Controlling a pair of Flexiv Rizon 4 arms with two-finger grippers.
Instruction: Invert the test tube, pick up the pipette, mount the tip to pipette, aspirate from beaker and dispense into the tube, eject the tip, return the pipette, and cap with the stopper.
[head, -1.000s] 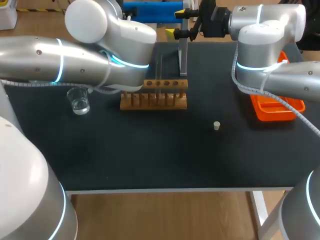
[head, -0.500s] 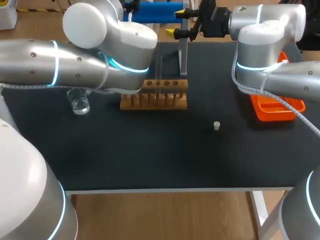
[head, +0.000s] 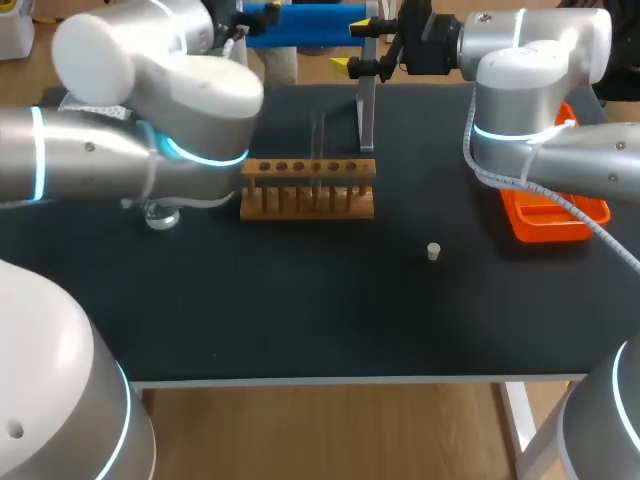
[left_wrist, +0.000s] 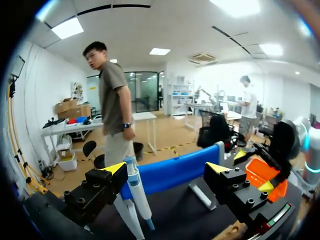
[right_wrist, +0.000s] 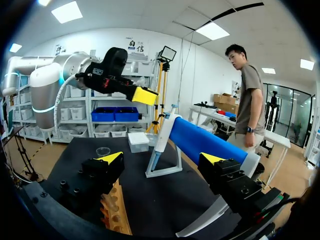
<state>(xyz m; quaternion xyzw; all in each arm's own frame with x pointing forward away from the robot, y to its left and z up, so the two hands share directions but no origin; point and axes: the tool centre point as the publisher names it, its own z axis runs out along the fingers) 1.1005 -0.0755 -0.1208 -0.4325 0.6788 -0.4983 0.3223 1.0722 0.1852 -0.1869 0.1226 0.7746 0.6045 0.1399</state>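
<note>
Black-topped table (head: 300, 310), early in the run: a test tube (head: 320, 135) stands in the wooden rack (head: 308, 190) at mid-table, though which end is up cannot be told. Behind it the white pipette (head: 300, 22) rests on its stand (head: 366, 115), not yet lifted, so picking it up looks to be the step in hand. Mounting a tip, drawing from the beaker (head: 160, 214) (half hidden under the left arm), dispensing, ejecting, returning and capping all appear left to do. The stopper (head: 433, 251) lies loose on the table, well apart from the rack, with an orange tray (head: 555, 222) near the right edge. Left gripper (left_wrist: 167, 171) and right gripper (right_wrist: 161, 159) face each other across the pipette, each with fingers spread wide and holding nothing. Only the head view takes in tube, stopper and beaker together, but it shows only part of the left gripper. The wrist views supply the open fingers and show the pipette's blue nozzle, seemingly without a tip.
</note>
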